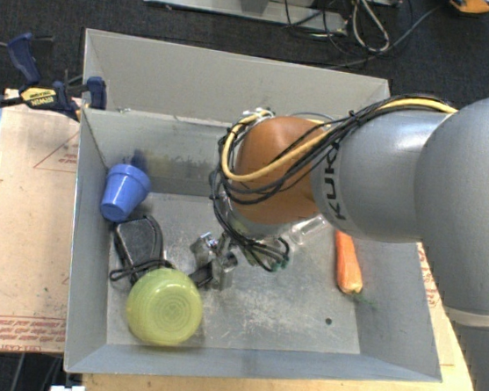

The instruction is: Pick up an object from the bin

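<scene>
Hanging low over the grey floor of the bin (pixel 299 325), the gripper (pixel 212 263) is seen just up and to the right of a yellow-green round bowl (pixel 164 308), near the bowl's rim. Whether contact is made cannot be told. Whether the gripper is spread or closed cannot be told either, as its tip is lost among dark shapes and cables. Behind it, the orange wrist cover (pixel 274 172) and the grey arm (pixel 406 175) are found farther up and to the right of the bowl. A flat black object with a cord (pixel 137 241) is laid against the bowl's upper left edge. A blue plastic cup (pixel 124 190), tipped over, is placed farther up from the bowl, just beyond the black object. An orange carrot (pixel 348 263) is set well to the right of the bowl, apart from the rest.
</scene>
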You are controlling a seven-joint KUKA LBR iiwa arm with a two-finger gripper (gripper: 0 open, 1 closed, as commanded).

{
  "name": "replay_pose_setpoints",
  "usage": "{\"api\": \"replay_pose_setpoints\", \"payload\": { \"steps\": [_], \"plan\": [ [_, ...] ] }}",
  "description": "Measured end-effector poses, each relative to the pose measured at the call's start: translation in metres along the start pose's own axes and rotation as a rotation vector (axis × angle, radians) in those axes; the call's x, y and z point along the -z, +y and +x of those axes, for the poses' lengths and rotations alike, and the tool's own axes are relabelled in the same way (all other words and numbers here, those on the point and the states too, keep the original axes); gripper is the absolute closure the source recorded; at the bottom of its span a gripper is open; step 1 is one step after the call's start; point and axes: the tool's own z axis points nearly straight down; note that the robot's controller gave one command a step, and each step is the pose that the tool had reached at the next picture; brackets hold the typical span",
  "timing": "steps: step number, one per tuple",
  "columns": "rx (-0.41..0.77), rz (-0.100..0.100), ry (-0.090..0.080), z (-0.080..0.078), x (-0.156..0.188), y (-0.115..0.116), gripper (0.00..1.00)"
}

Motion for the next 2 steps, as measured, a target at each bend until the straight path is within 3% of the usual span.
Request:
{"api": "replay_pose_setpoints", "payload": {
  "steps": [2],
  "plan": [
    [-0.001,-0.002,0.001,0.001,0.015,0.001,1.00]
  ]
}}
